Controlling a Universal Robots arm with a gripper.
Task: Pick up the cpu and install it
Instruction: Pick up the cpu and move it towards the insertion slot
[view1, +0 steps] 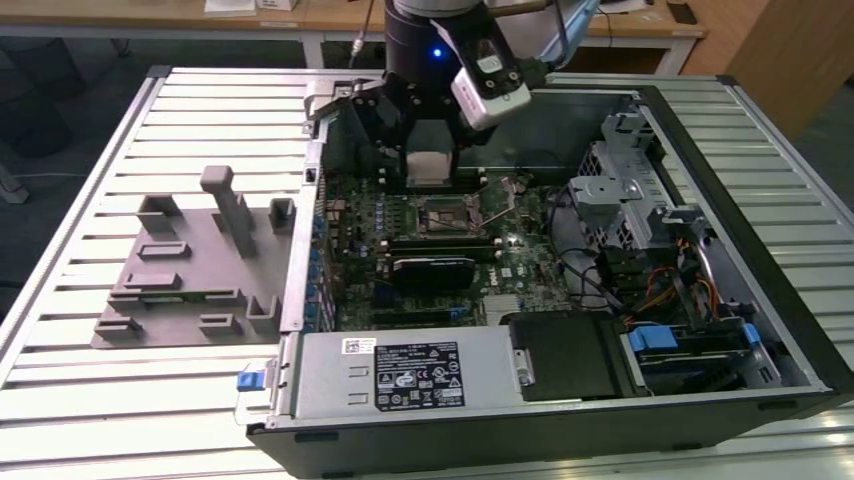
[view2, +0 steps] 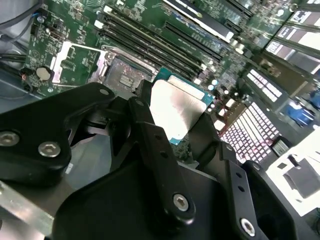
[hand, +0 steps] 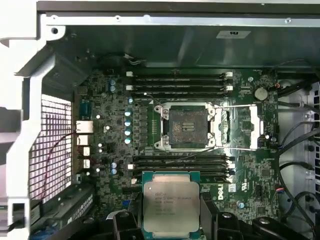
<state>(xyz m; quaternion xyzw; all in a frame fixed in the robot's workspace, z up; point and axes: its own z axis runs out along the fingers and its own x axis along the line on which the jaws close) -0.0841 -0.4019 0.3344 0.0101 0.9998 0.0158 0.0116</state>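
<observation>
The arm (view1: 434, 40) reaches down into an open computer case (view1: 747, 200) that lies on its side on the slatted desk (view1: 80, 200), near the desk's far edge in the exterior view. Its jaws are closed on the cpu (hand: 171, 202), clamping two opposite edges, with the shiny metal top facing the camera in both wrist views. The cpu (view1: 430, 167) hangs over the motherboard (hand: 107, 125), not in the socket (hand: 187, 126) but near it, on the other side of a bank of memory slots (hand: 182, 165). The socket is empty, and its metal load plate (hand: 240, 127) is swung open to one side. A grey holder plate (view1: 187, 270) with upright blocks lies on the desk beside the case, toward the exterior view's left edge. A power supply (view1: 400, 375) fills the case's near corner.
</observation>
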